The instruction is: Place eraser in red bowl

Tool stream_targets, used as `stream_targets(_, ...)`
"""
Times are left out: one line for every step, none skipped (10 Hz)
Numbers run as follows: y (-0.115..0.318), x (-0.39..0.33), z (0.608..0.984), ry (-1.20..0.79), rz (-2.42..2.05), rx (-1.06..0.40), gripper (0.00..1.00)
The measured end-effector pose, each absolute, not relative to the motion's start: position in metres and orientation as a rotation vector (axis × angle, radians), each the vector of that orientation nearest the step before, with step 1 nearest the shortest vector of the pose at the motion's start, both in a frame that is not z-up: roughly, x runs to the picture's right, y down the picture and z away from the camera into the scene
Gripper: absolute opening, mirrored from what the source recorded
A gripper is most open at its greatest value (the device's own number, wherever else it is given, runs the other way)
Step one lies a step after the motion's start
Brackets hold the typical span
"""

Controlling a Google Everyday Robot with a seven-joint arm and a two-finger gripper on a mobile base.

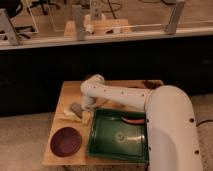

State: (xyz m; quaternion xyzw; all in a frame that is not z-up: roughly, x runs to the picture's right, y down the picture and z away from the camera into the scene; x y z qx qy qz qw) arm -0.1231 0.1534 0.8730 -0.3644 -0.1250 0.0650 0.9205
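Observation:
The eraser [76, 108], a small grey block, lies on the left part of the wooden table [67, 90] among pale yellowish items. My gripper [86, 106] hangs from the white arm [115, 95] just right of the eraser, close above the table. It stands open with nothing seen in it. A red curved shape [131, 120], which looks like a slender pepper, sits in the green bin [117, 150] and is partly hidden by the arm.
A wide dark maroon dish [66, 141] lies at the table's front left. Pale yellow objects [86, 118] sit beside the bin's left wall. Small dark items [150, 84] rest at the back right corner. A dark counter with a glass barrier runs behind the table.

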Motion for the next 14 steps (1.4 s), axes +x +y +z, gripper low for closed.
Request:
stream_targets(0.154, -0.126, 0.876, -0.260, 0.134, -0.747, 0.80)
stream_targets(0.156, -0.128, 0.881, -0.264, 0.136, -0.747, 0.80)
stream_targets(0.158, -0.129, 0.885, -0.269, 0.142, -0.747, 0.80)
stream_targets(0.160, -0.129, 0.890, -0.274, 0.150, -0.747, 0.80)
stream_targets(0.161, -0.130, 0.894, -0.280, 0.159, -0.747, 0.80)
stream_targets(0.162, -0.129, 0.899, -0.284, 0.170, -0.746, 0.78)
stream_targets(0.161, -0.129, 0.901, -0.285, 0.177, -0.742, 0.70)
stream_targets(0.159, -0.130, 0.903, -0.287, 0.184, -0.737, 0.60)
stream_targets(0.157, -0.131, 0.904, -0.290, 0.190, -0.733, 0.49)
stream_targets(0.154, -0.132, 0.904, -0.293, 0.195, -0.731, 0.40)
stream_targets(0.152, -0.134, 0.905, -0.297, 0.199, -0.729, 0.30)
stream_targets(0.151, -0.135, 0.905, -0.298, 0.203, -0.731, 0.20)
stream_targets(0.151, -0.135, 0.906, -0.293, 0.205, -0.740, 0.10)
stream_targets(0.150, -0.136, 0.907, -0.291, 0.210, -0.745, 0.06)
